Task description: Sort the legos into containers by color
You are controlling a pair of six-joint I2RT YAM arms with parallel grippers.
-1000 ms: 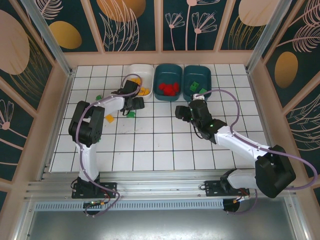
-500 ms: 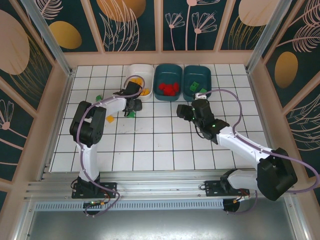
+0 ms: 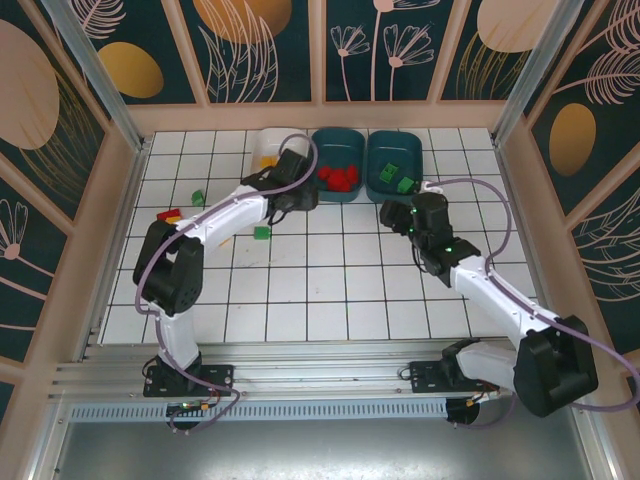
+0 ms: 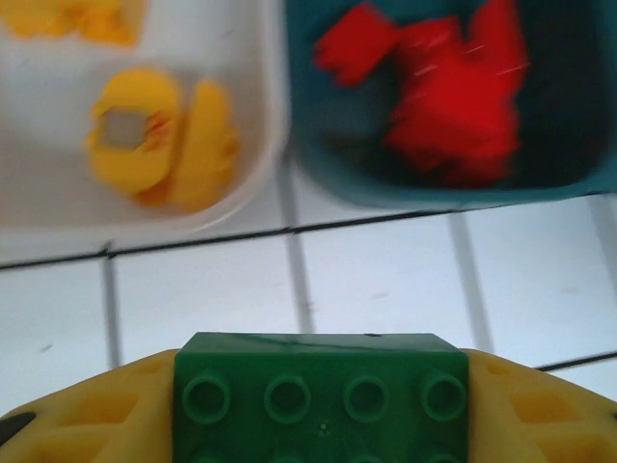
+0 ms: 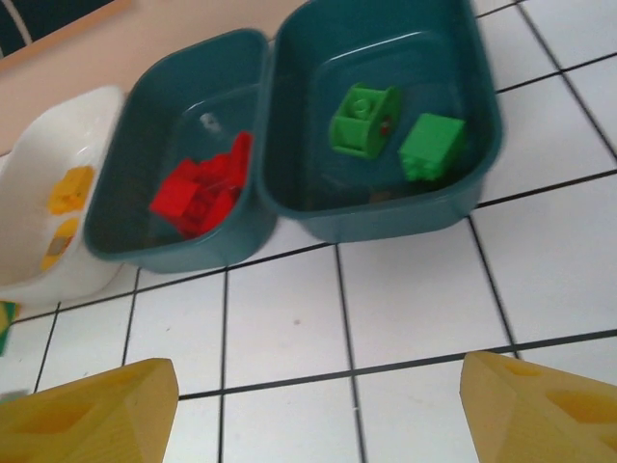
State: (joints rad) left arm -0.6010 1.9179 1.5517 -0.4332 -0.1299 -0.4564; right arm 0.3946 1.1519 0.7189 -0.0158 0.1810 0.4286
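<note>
Left claw [image 3: 302, 197], clamping a green plastic brick [image 4: 320, 386], has swung right; carry it to the rightmost dark teal plastic bin [image 5: 381, 214] at the counter's [image 3: 300, 300] far edge. Right claw [image 5: 318, 415] gapes wide.

A white tabletop [image 3: 330, 290], ruled into square tiles by dark lines, spans the enclosure. 3 walls rise around it: dark teal panels [image 3: 450, 60] printed with pale leaf outlines and gold ovals [image 3: 130, 68], set in peach frames [image 3: 320, 115]. Aluminium posts [image 3: 93, 75] stand at the 2 far corners; a metal rail [image 3: 320, 375] runs along the near edge. Lighting is even.
</note>
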